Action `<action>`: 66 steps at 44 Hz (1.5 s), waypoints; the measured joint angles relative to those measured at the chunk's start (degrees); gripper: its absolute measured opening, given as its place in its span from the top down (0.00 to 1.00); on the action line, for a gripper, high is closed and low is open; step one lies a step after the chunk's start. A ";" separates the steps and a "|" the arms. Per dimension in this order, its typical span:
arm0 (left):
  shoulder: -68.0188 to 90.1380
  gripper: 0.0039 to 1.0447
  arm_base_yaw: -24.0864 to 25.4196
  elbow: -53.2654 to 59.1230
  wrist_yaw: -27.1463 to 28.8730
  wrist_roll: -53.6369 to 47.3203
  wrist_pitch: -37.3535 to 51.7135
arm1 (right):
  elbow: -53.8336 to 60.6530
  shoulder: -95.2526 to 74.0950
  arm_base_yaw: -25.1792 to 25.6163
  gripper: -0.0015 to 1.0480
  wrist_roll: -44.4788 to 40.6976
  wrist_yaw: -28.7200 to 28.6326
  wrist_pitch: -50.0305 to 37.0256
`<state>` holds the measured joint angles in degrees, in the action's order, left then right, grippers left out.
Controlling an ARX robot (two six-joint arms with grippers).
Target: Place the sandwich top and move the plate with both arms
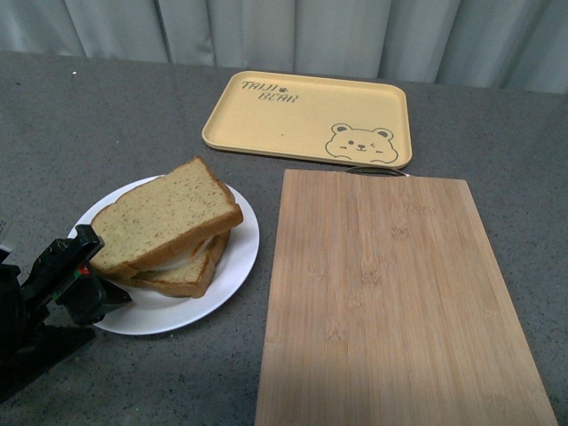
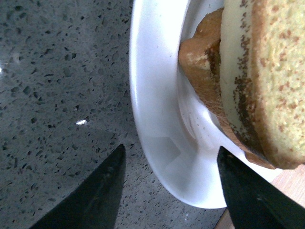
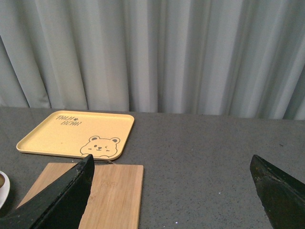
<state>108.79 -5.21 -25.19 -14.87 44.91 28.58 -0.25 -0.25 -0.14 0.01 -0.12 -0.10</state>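
Our left gripper (image 2: 171,149) hangs spread, jaws either side of the plate (image 2: 147,95) rim. The sandwich top (image 1: 164,213) rests on the lower slice (image 1: 191,275). Our right gripper (image 3: 171,160), also spread, is well away. We should pinch rim only, sparing bread.

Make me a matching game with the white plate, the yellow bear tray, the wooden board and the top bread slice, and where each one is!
Things:
1. round white plate
2. rectangular yellow tray with a bear drawing
3. light wooden cutting board
4. plain brown top bread slice

Places:
A. at the back, nearest the grey curtain
B. on top of the sandwich
C. under the sandwich, on the left
D. right of the plate, in front of the tray

Pairs: 1-C, 2-A, 3-D, 4-B.
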 joint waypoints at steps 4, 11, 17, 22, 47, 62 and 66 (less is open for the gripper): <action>1.16 0.65 -0.04 -1.11 -0.72 1.60 0.68 | 0.00 0.00 0.00 0.09 0.00 0.00 0.00; 3.41 0.89 1.05 -2.19 -3.34 5.51 3.45 | 0.00 0.00 0.00 0.09 0.00 0.00 0.00; 3.58 0.96 2.49 -2.16 -6.03 8.37 6.27 | -0.02 0.00 0.00 0.09 0.00 0.00 0.00; 3.26 0.96 3.45 -0.63 -7.82 11.54 10.25 | 0.00 0.00 0.00 0.09 0.00 0.00 0.00; 1.92 0.97 -5.62 -7.76 -7.76 30.27 21.11 | 0.00 0.00 0.00 0.09 0.00 0.00 0.00; 14.95 0.97 -11.13 -31.36 -3.26 33.38 13.90 | 0.00 0.00 0.00 0.09 0.00 0.00 0.00; 19.04 0.97 -11.98 -38.01 -2.82 33.90 11.15 | 0.00 0.00 0.00 0.09 0.00 0.00 0.00</action>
<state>127.83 -17.19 -63.20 -17.69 78.81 39.72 -0.25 -0.25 -0.14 0.01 -0.12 -0.10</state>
